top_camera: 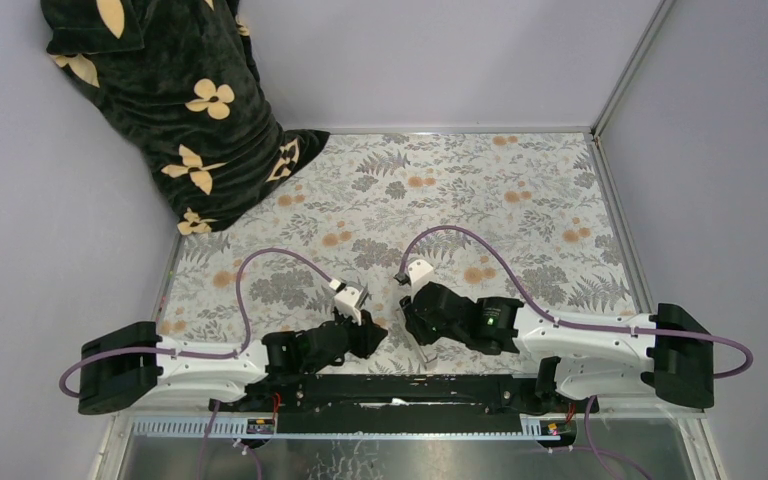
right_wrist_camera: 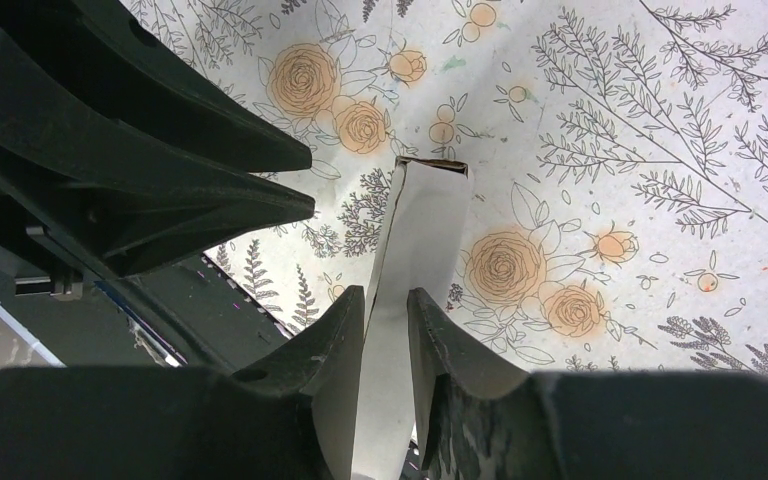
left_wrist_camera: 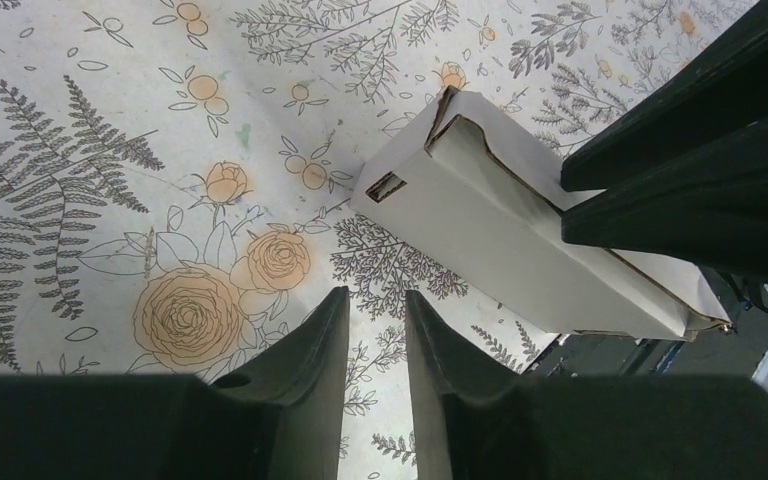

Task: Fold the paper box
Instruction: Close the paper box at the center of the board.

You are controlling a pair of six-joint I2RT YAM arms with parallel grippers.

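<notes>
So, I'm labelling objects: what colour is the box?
The box is white with brown cut edges, clearest in the left wrist view.

A desk (top_camera: 520,190) covered in grey fern and orange rose print. A dark plush cloth (top_camera: 190,110) with cream flowers slumps in its far left corner, against lilac walls (top_camera: 440,60).

Both arms reach low and inward from their bases, the left arm (top_camera: 210,362) and the right arm (top_camera: 585,338) bringing their wrists nearly tip to tip at the middle. The left gripper (left_wrist_camera: 375,297) has its fingers a narrow gap apart, nothing between them. The right gripper (right_wrist_camera: 387,297) is clamped on the paper box (right_wrist_camera: 428,215), one finger against each face
</notes>
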